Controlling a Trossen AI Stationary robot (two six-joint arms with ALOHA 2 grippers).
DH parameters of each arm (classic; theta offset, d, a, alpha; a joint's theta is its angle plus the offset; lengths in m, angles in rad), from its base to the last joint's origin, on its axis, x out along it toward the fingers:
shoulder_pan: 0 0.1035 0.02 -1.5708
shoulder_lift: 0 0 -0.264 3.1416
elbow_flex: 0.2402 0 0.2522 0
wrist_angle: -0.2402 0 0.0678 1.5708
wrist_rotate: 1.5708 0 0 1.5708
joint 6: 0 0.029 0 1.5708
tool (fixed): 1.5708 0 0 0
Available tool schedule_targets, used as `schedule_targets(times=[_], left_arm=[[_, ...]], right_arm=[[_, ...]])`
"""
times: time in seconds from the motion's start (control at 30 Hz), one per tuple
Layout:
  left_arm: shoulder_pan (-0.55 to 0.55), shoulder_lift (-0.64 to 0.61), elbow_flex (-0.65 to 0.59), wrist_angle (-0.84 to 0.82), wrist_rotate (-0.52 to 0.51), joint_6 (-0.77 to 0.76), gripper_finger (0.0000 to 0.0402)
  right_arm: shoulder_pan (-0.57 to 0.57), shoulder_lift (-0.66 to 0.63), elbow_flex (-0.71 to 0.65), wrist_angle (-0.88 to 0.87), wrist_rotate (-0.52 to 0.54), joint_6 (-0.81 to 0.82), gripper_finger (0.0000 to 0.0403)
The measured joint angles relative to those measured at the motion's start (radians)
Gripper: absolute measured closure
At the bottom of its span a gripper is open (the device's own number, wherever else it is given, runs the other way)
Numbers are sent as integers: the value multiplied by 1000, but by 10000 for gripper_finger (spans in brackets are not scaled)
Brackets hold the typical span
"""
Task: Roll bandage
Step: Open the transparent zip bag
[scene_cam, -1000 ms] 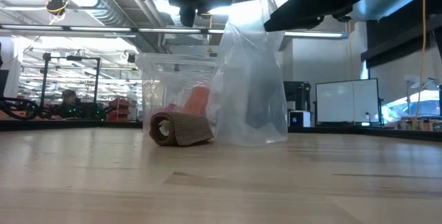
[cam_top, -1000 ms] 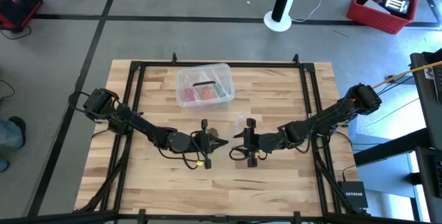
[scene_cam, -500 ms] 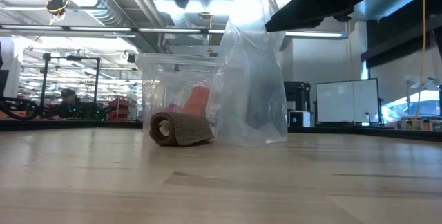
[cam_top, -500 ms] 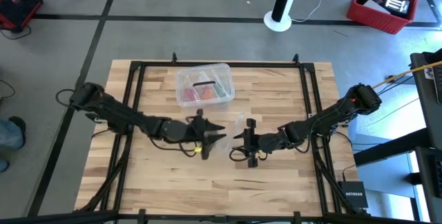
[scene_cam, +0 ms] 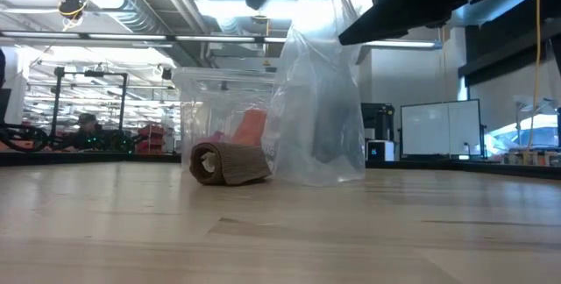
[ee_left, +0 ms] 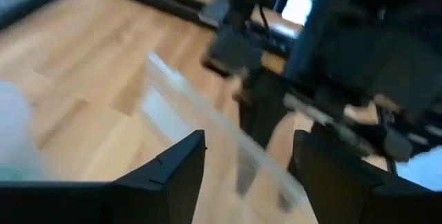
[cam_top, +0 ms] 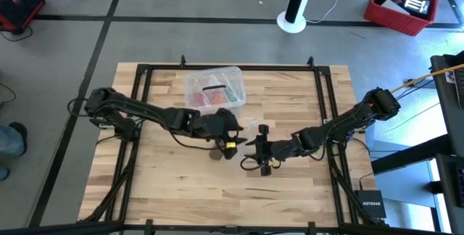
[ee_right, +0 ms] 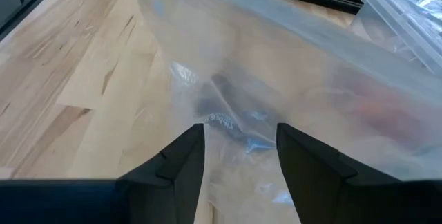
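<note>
1 rolled bandage, 1 clear plastic bag, 1 clear plastic box, 2 robot arms, 1 table

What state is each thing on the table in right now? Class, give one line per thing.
Bandage: rolled up, lying on the table, not held.
Plastic bag: standing upright in front of the right gripper.
Plastic box: standing behind the bandage, red contents inside.
Left gripper: open, empty, above the table.
</note>
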Motion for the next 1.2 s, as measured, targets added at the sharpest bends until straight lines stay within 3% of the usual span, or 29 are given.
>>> schedule_targets(times=[0.27, 1.2], left_arm=[[5, 51, 0, -4, 3, -22, 190], [5, 4, 0, -92, -32, 42, 190]], right_arm=[[0, 0, 0, -2, 0, -15, 221], [0, 0, 0, 9, 1, -15, 221]])
